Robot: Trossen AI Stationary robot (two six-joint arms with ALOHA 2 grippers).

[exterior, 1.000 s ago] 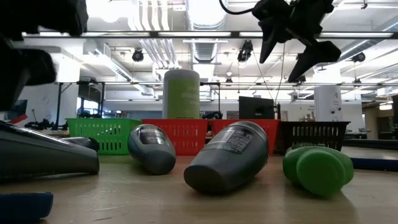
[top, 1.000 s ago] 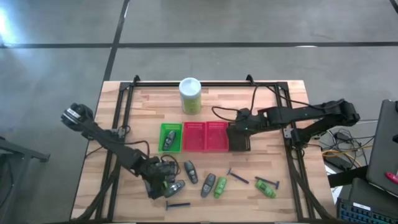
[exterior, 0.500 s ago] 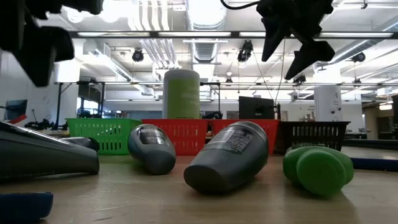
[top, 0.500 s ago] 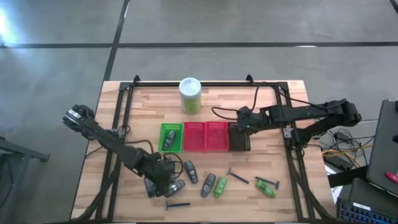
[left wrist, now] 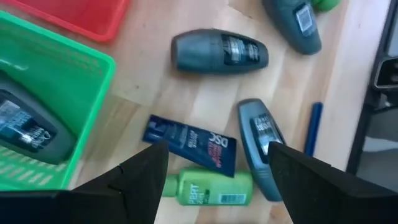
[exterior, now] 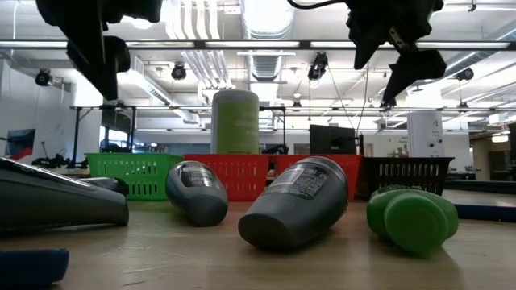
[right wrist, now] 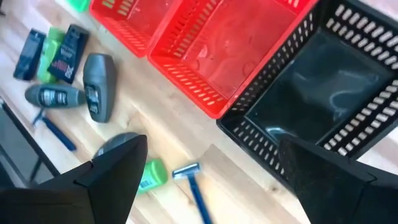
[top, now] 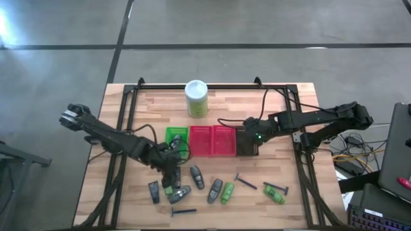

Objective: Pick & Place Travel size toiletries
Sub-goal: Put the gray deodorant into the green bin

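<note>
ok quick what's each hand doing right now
Left hand: open, empty, above the small tubes beside the green basket.
Right hand: open, empty, over the black basket.

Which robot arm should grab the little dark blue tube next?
Probably the left. Its open left gripper hangs right over the dark blue tube, while the right gripper is over the black basket.

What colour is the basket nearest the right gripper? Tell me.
Black mesh basket, seen best in the right wrist view.
</note>
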